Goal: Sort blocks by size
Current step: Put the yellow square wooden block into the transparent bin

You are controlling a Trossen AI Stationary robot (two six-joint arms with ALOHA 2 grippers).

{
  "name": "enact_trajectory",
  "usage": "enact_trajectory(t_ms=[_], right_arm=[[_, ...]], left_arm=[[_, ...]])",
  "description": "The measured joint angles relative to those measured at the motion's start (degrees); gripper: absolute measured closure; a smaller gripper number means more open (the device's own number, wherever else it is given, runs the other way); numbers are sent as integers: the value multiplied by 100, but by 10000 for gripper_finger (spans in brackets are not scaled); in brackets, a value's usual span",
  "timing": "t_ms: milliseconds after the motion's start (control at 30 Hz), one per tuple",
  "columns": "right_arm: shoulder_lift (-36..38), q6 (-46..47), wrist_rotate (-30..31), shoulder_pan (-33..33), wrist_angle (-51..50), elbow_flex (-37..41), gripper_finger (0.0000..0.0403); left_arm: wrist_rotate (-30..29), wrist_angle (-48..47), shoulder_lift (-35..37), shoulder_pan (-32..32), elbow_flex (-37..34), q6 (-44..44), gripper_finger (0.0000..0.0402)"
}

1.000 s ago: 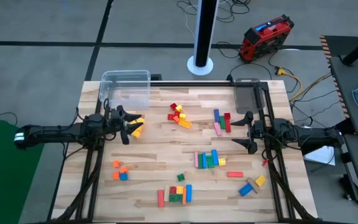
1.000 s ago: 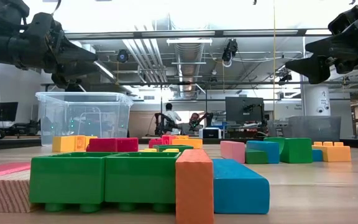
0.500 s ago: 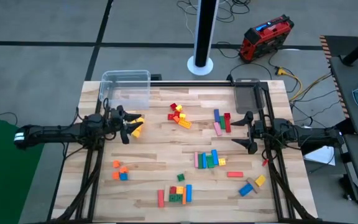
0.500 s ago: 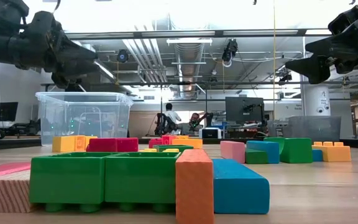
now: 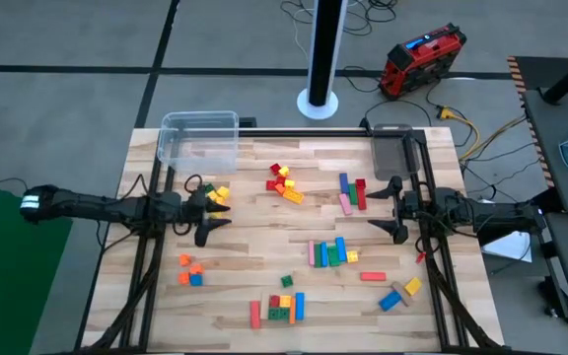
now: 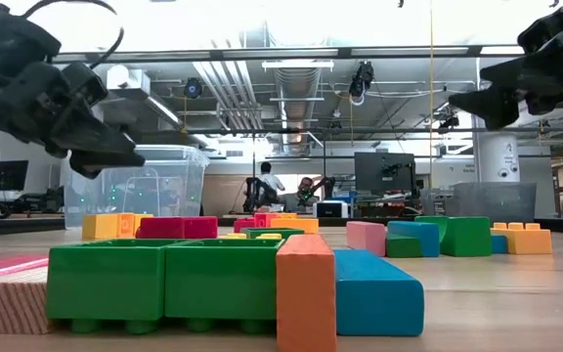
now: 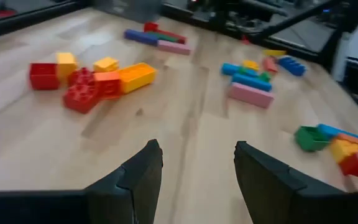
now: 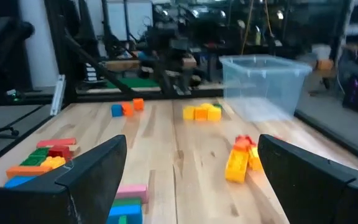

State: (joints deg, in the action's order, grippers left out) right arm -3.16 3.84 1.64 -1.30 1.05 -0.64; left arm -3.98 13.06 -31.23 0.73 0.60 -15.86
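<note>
while both arms hung above the table, none of the blocks was held:
left gripper: left gripper [image 5: 208, 209] sat just beside the small yellow cluster [image 5: 219, 194] near the clear tub [image 5: 200, 139]; its fingers [image 7: 143, 171] stood spread with nothing between them, seen plainly in the left wrist view.
right gripper: right gripper [image 5: 392, 208] waited over the table's right side near the blue, red and pink bars [image 5: 352, 192]; fingers [image 8: 101, 163] wide apart, empty.
blocks, far middle: red, yellow and orange pile [image 5: 284, 183], loose and touching.
blocks, centre right: pink, blue and green row [image 5: 330, 252] lying side by side, with a small yellow piece at its end.
blocks, near left: orange and blue cubes [image 5: 190, 272], well apart from the rest.
blocks, near middle: green, red, blue and orange group [image 5: 281, 302], bars and cubes mixed.
blocks, near right: red bar [image 5: 372, 277] and a yellow, blue and tan bunch [image 5: 400, 293].
step in hand: my reading, early sorting; sizes lay mixed in most groups, and the left arm looked to be picking a target.
next move calls for: probably lowering the left gripper over one block at the edge of a cluster, fingers straddling it squarely so neighbours aren't nudged.
risk: tightly packed pieces could shift or lift together.
</note>
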Motion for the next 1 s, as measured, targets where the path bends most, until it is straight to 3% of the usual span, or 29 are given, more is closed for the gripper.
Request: enact_trajectory(t_ms=[100,367,533,800,1000], right_arm=[[-320,377,237,-50,37,0,48],[-1200,200,355,-51,381,2,48],[-1691,29,353,-51,1519,2,48],[-2510,-169,355,-143,3068,2,48],[-3059,145,355,-250,3531,2,48]], left_arm=[[17,167,-31,-134,0,109,224],[60,639,67,-404,0,486,224],[464,1055,103,-433,-2,695,224],[495,1143,135,-431,-2,624,224],[495,1182,92,-431,-4,851,224]])
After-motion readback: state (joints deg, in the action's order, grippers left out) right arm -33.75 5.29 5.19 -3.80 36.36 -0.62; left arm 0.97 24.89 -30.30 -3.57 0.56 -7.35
